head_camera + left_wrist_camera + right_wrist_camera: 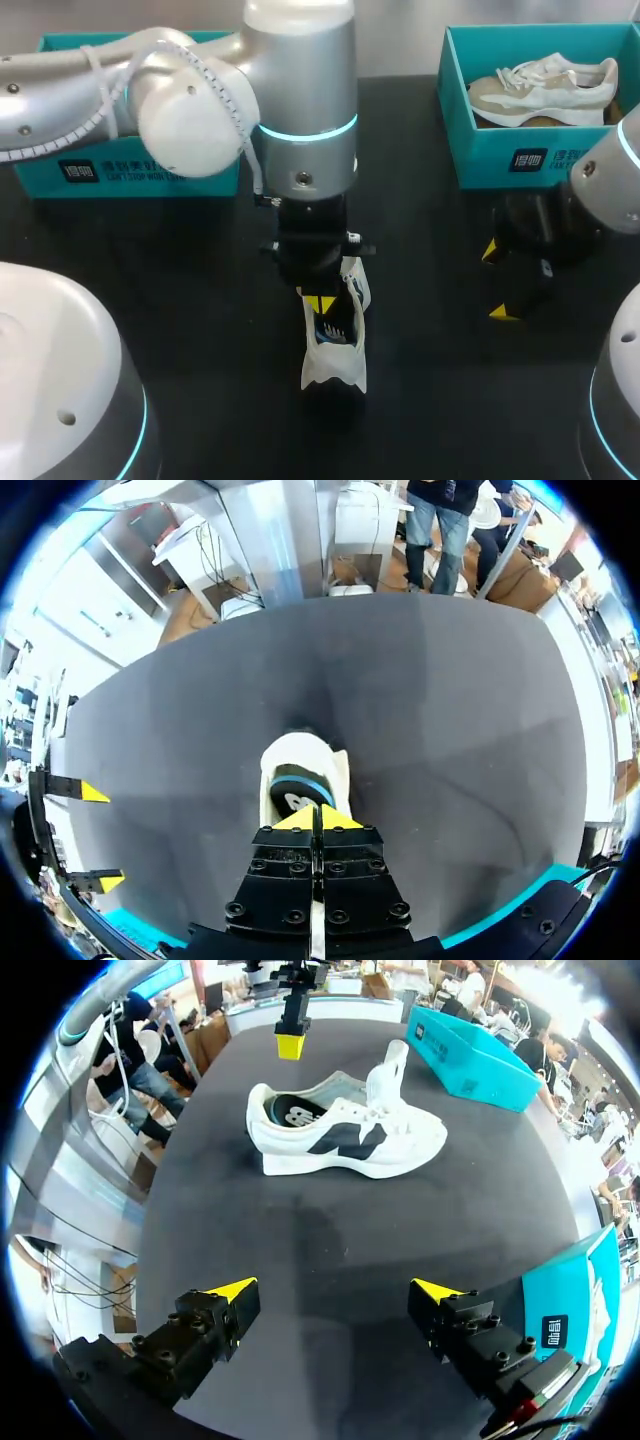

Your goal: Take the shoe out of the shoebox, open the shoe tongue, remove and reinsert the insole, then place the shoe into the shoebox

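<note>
A white shoe [335, 345] with a dark side logo lies on its sole on the black table [200, 300], mid-table. Its tongue [386, 1064] stands pulled up. The dark insole [300, 1112] with a blue edge [297, 792] sits inside the heel opening. My left gripper [318, 818] points straight down just above the heel, its yellow tips pressed together with nothing between them; the right wrist view shows this left gripper [290, 1046] a little clear of the collar. My right gripper [335, 1290] stands wide open to the right of the shoe [345, 1135], well apart from it.
A teal shoebox [520, 155] at the back right holds a second, beige-and-white shoe [545, 88]. Another teal shoebox [130, 170] stands at the back left, mostly hidden behind my left arm. My right gripper [497, 282] hangs in front of the right box.
</note>
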Motion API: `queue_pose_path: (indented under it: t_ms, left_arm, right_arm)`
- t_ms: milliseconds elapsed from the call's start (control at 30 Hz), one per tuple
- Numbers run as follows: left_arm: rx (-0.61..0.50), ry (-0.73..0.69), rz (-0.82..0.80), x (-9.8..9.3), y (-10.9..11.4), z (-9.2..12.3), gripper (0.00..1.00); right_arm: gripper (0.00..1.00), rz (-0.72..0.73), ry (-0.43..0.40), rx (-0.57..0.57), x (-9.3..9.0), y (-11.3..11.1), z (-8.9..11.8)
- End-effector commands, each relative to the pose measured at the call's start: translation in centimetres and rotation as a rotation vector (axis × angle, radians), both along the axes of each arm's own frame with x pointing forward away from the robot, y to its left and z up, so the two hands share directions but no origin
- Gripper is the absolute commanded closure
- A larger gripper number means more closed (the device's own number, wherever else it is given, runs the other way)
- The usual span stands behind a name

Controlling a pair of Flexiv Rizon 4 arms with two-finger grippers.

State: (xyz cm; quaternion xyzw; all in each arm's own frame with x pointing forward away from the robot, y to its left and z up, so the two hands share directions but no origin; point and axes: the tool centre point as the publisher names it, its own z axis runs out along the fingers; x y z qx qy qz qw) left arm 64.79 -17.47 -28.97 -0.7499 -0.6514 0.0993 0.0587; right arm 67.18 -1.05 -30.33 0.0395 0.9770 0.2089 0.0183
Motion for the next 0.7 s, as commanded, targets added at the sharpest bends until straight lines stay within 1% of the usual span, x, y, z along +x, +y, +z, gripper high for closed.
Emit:
queue_pose_path:
  t_ms: [33, 167, 267, 433, 700]
  left_arm:
    - [0.004, 0.004, -0.003, 0.3, -0.3, -0.3, 1.00]
    - [0.004, 0.004, -0.003, 0.3, -0.3, -0.3, 1.00]
    - [0.026, -0.009, -0.019, 0.7, -0.7, -2.0, 1.00]
    - [0.031, -0.010, -0.025, 1.2, -0.3, -3.9, 1.00]
    - [0.075, -0.022, -0.034, 1.6, -0.3, -4.9, 1.00]
  right_arm:
    - [0.00, -0.001, -0.001, -0.001, 0.0, 0.0, 0.0]
    - [0.00, -0.001, -0.001, -0.001, 0.0, 0.0, 0.0]
    - [0.00, -0.001, -0.001, -0.001, 0.0, 0.0, 0.0]
    - [0.00, -0.001, -0.001, -0.001, 0.0, 0.0, 0.0]
    - [0.00, -0.001, -0.001, -0.001, 0.0, 0.0, 0.0]
